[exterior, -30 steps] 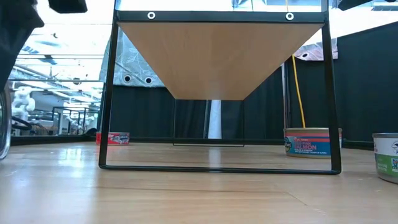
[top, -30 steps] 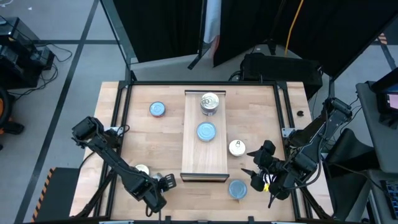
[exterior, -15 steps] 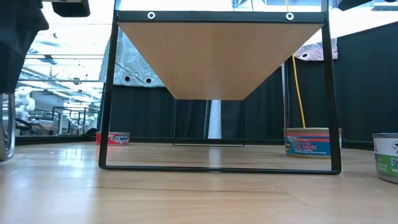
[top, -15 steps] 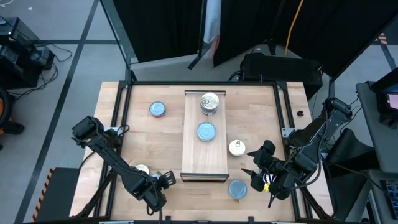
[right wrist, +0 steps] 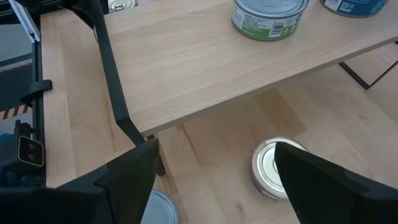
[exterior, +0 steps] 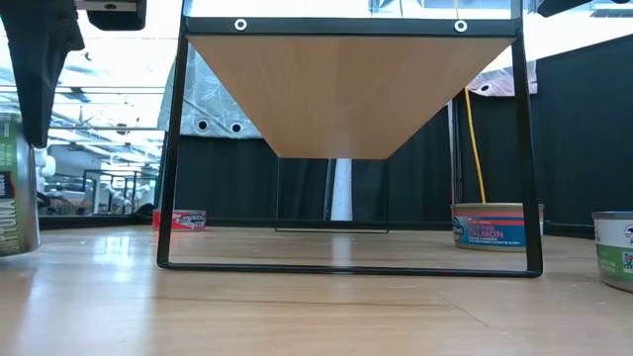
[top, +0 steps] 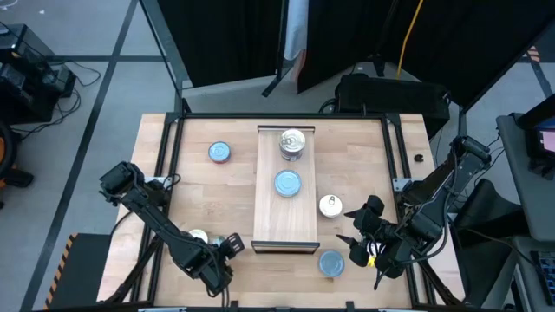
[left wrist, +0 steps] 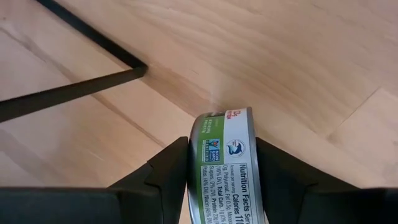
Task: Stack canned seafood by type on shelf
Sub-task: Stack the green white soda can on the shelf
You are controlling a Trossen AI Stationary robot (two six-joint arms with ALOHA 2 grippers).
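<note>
The shelf (top: 284, 191) is a raised light-wood board on a black frame. A silver pull-tab can (top: 292, 143) and a blue-topped can (top: 288, 184) stand on it. On the table stand a blue can (top: 220, 152), a silver can (top: 329, 205) and another blue can (top: 331, 263). A cream-topped can (top: 198, 236) sits beside my left arm. Near the table's near edge, left of the shelf, my left gripper (top: 227, 245) is shut on a green-labelled can (left wrist: 224, 162). My right gripper (top: 355, 234) hovers open, right of the shelf's near end, above the silver can (right wrist: 277, 168). My left gripper pinches the green-labelled can by its two flat faces, one finger (left wrist: 165, 171) on each. The label wall (left wrist: 227, 149) faces back up along the fingers. The fingers come steeply from above. The can stands on edge (exterior: 18, 188); whether its lower rim touches the table I cannot tell.
The shelf's black frame legs (exterior: 173, 148) stand on the table, with open room under the board (exterior: 346, 89). At table level a salmon can (exterior: 488, 225), a can at the right edge (exterior: 615, 247) and a far red can (exterior: 180, 219) show. The near half of the shelf top is bare.
My left gripper has rolled about its own pointing line without shifting place. The held can has turned with it, and more of its green label now shows at the left edge of the low view. My right arm has kept still.
</note>
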